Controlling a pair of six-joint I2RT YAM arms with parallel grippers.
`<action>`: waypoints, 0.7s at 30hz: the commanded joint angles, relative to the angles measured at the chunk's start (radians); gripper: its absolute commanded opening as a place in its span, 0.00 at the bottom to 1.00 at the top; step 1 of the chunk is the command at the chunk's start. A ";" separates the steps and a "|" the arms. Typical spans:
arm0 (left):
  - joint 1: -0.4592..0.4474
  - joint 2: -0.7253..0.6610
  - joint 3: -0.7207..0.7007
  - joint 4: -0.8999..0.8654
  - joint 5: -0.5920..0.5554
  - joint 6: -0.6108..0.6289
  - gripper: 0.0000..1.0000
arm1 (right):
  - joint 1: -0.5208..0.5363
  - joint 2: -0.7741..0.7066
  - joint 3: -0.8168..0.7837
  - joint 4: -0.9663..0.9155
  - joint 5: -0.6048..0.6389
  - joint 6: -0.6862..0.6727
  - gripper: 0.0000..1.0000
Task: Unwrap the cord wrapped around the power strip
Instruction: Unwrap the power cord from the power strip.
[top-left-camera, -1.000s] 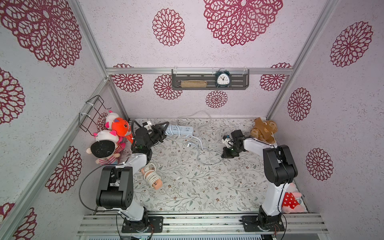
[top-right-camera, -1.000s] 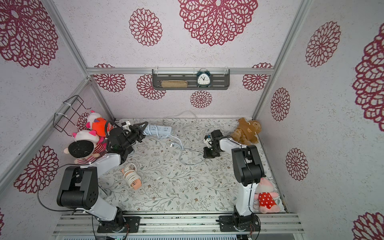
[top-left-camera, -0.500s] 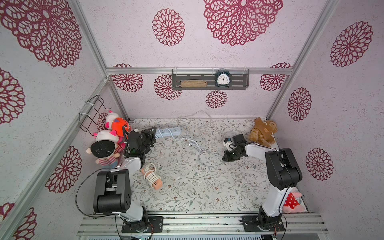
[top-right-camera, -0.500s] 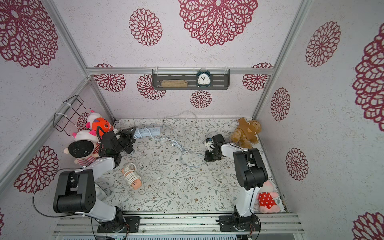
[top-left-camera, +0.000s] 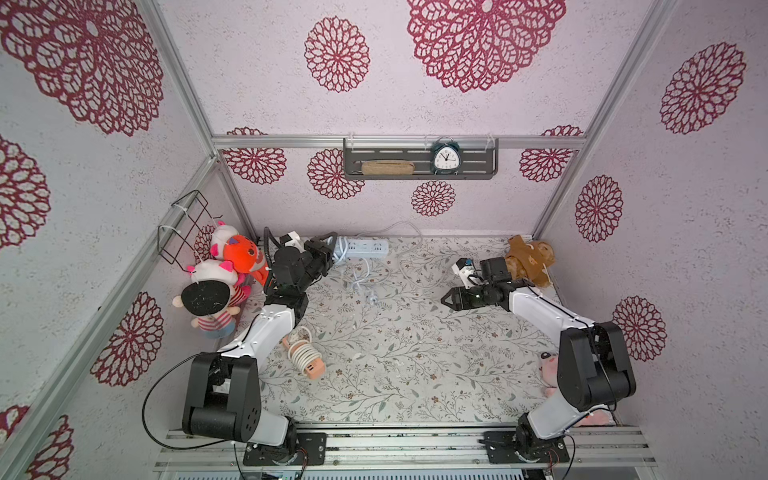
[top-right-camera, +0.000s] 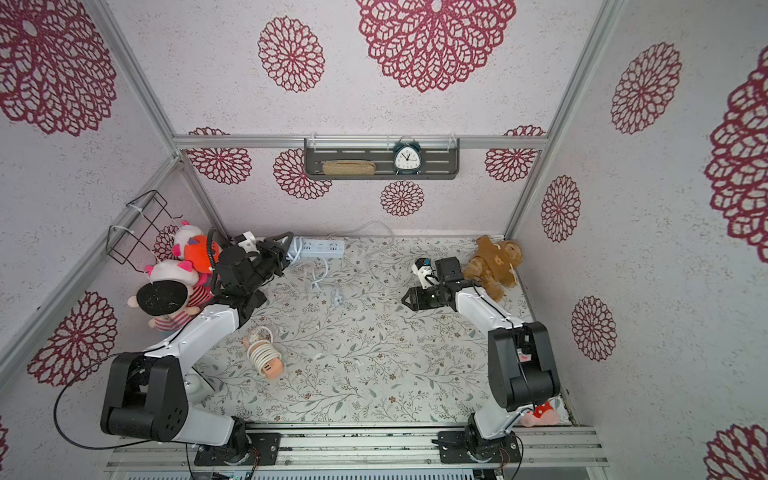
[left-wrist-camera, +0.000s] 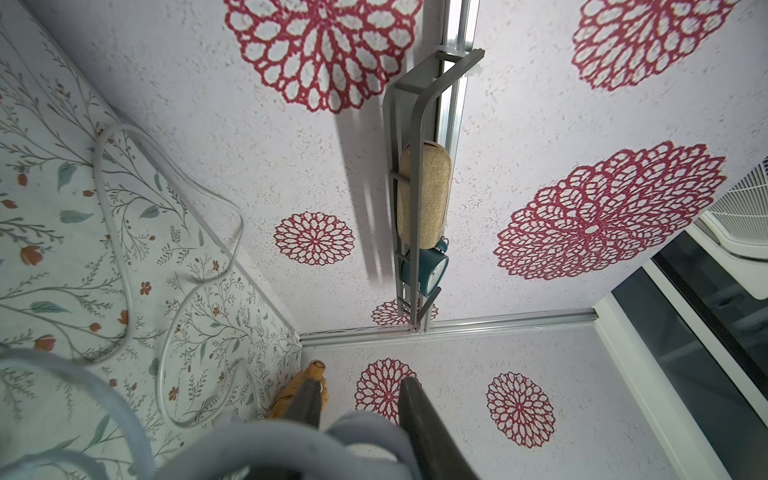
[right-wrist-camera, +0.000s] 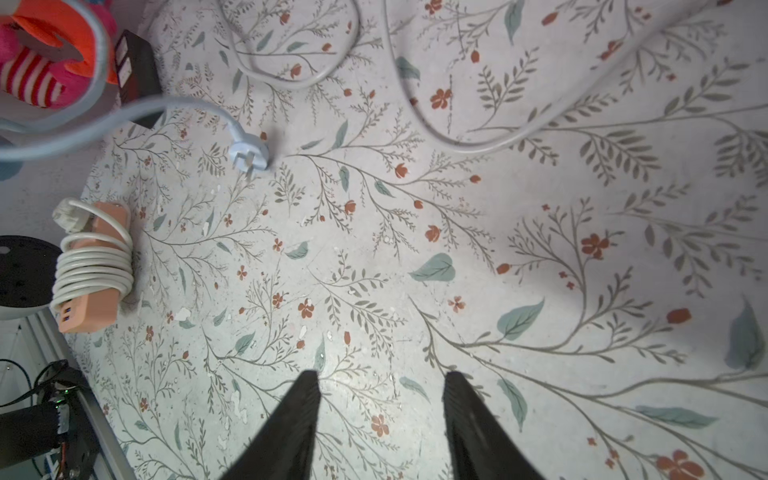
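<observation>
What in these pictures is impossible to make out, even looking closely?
Wraps left on the power strip: the left tool covers that end in both top views; the left wrist view shows only blurred cord.
The pink toy: mostly behind the right arm in both top views.

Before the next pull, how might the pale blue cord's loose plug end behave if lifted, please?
Probably floppy: the pale blue cord lies in slack curves. Its round pale blue plug likely dangles as the heavier end.
</observation>
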 joint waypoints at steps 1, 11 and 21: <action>-0.031 0.021 0.048 0.077 -0.040 -0.023 0.00 | 0.037 -0.083 0.027 0.093 -0.040 0.039 0.60; -0.110 0.076 0.130 0.120 -0.078 -0.067 0.00 | 0.234 -0.089 -0.077 0.593 -0.036 0.255 0.67; -0.160 0.114 0.217 0.134 -0.032 -0.128 0.00 | 0.254 0.049 -0.198 0.949 -0.001 0.299 0.43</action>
